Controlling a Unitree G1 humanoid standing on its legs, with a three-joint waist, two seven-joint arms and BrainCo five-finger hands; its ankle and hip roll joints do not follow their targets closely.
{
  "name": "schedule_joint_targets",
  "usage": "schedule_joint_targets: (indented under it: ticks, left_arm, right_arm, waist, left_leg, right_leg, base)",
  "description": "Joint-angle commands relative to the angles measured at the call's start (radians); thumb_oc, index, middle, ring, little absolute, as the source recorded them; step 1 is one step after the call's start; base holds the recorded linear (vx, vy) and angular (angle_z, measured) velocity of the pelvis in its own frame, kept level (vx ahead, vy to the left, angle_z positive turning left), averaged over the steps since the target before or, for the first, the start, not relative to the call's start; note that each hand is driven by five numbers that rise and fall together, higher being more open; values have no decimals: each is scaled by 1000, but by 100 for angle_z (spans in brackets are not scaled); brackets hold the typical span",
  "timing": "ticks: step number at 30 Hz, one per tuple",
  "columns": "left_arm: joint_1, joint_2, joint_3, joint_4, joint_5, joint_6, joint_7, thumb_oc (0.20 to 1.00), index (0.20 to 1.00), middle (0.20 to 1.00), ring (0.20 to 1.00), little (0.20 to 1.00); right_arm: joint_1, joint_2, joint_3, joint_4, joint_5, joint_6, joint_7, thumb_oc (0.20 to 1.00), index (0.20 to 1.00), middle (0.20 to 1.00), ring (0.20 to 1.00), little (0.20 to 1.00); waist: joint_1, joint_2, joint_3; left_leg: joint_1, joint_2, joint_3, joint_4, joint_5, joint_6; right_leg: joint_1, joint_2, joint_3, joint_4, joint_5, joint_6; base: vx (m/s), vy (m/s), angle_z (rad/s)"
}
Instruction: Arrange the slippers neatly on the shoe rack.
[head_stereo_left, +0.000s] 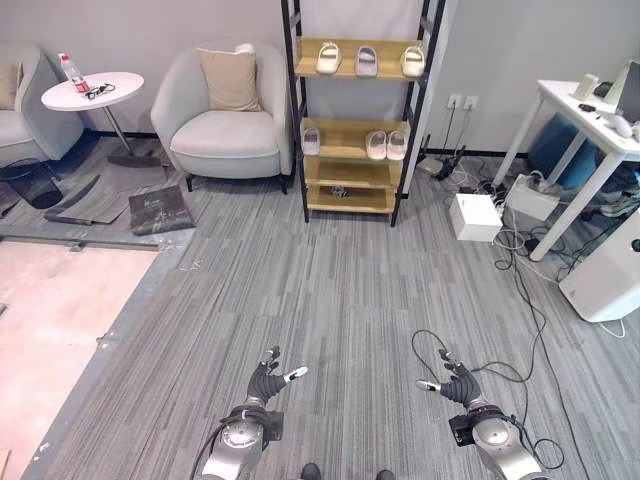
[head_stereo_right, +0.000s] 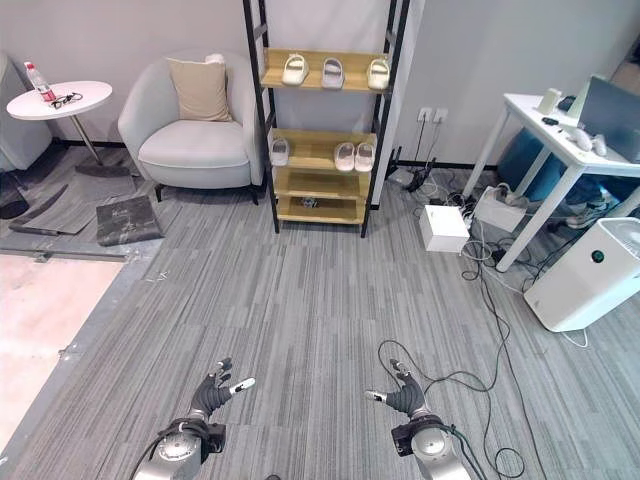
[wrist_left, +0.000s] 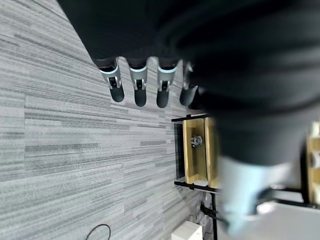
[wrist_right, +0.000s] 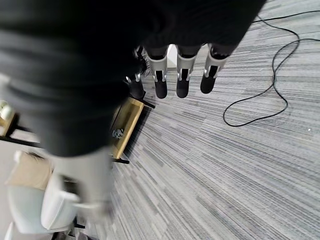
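A black-framed shoe rack (head_stereo_left: 360, 172) with wooden shelves stands against the far wall. Three pale slippers (head_stereo_left: 367, 61) lie in a row on its top shelf. On the middle shelf one slipper (head_stereo_left: 311, 140) sits alone at the left and a pair (head_stereo_left: 386, 145) sits side by side at the right. My left hand (head_stereo_left: 268, 383) and right hand (head_stereo_left: 457, 382) hover low over the carpet, far in front of the rack, both open with straight fingers and holding nothing. The wrist views show my left fingers (wrist_left: 137, 85) and right fingers (wrist_right: 182, 75) spread above the floor.
A grey armchair (head_stereo_left: 225, 115) stands left of the rack, with a round side table (head_stereo_left: 93, 92) further left. A white box (head_stereo_left: 475, 217), loose cables (head_stereo_left: 510, 245), a white desk (head_stereo_left: 590, 120) and a white appliance (head_stereo_left: 610, 270) crowd the right. A dark mat (head_stereo_left: 160, 210) lies before the chair.
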Motion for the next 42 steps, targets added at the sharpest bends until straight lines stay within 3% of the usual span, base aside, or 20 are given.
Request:
schedule_joint_targets:
  ticks: [1, 42]
  left_arm:
    - [-51, 11, 5, -26, 58, -23, -4, 1000, 1000, 1000, 1000, 1000]
    - [-13, -20, 25, 40, -6, -11, 5, 1000, 1000, 1000, 1000, 1000]
  right_arm:
    - [-14, -35, 3, -51, -17, -16, -13, 1000, 1000, 1000, 1000, 1000]
    - [-2, 22, 30, -11, 92, -16, 29, 1000, 1000, 1000, 1000, 1000]
  waist:
    - [10, -33, 14]
    - [2, -27, 7]
  left_leg:
    - [13, 41, 23, -26, -12, -61]
    - [53, 22, 29, -23, -46, -44]
  right_leg:
    - [74, -78, -24, -63, -31, 89]
    - [99, -80, 15, -63, -40, 90]
  base:
    - [0, 0, 0]
    - [8, 0, -1]
